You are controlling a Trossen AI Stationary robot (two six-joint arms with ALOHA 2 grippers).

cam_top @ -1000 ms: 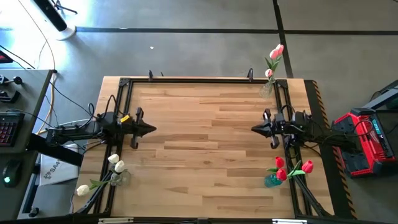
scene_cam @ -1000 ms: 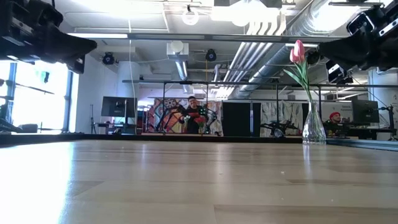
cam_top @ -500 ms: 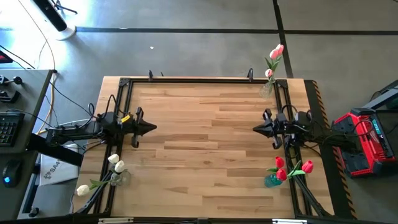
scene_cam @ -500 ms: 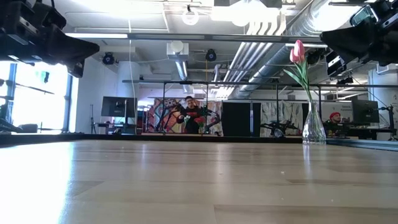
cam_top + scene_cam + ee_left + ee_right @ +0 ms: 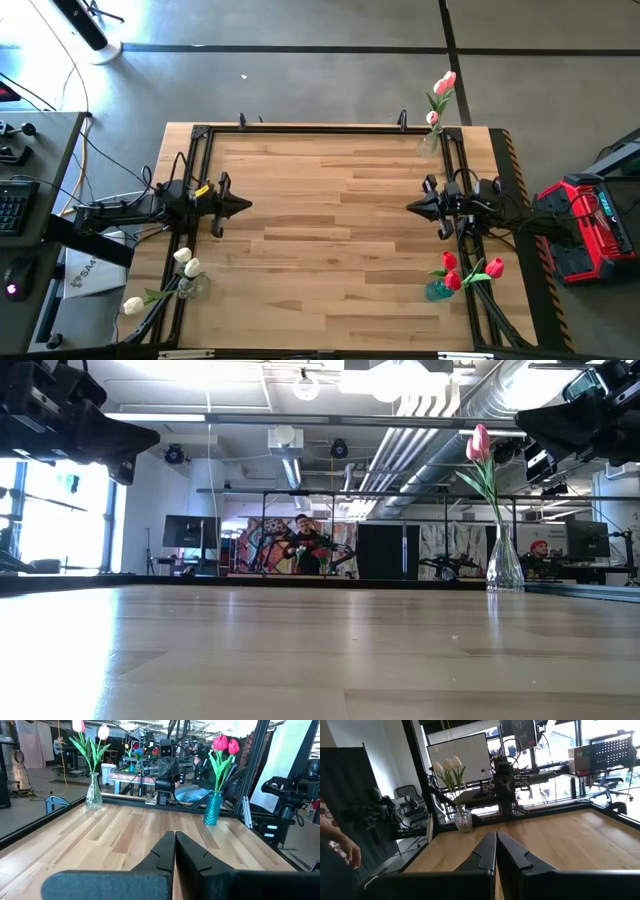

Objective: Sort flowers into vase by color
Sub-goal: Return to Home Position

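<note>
Left gripper (image 5: 240, 207): fingers pressed together, holding nothing, hovering at the table's (image 5: 330, 230) left edge and pointing inward. The left wrist view shows the closed tips (image 5: 175, 842) meeting over bare wood. Right gripper (image 5: 412, 207): fingers also together and holding nothing, at the right edge, facing the left one across the table, well apart. Its closed tips (image 5: 496, 845) show in the right wrist view.

Flowers, all in vases at the corners:
- Pink tulips (image 5: 441, 92) stand upright in a clear vase (image 5: 430, 143) at the far right corner. Two heads are clear from the left wrist camera; a third is possible but can't be confirmed.
- Red tulips (image 5: 455, 270) are in a teal vase (image 5: 438, 290) at the near right corner, just beside the right arm.
- White tulips (image 5: 185, 262) are in a second clear vase (image 5: 193, 287) at the near left corner, with one head leaning out past the table edge.

A person's hand (image 5: 351, 851) shows off the table in the right wrist view.
</note>
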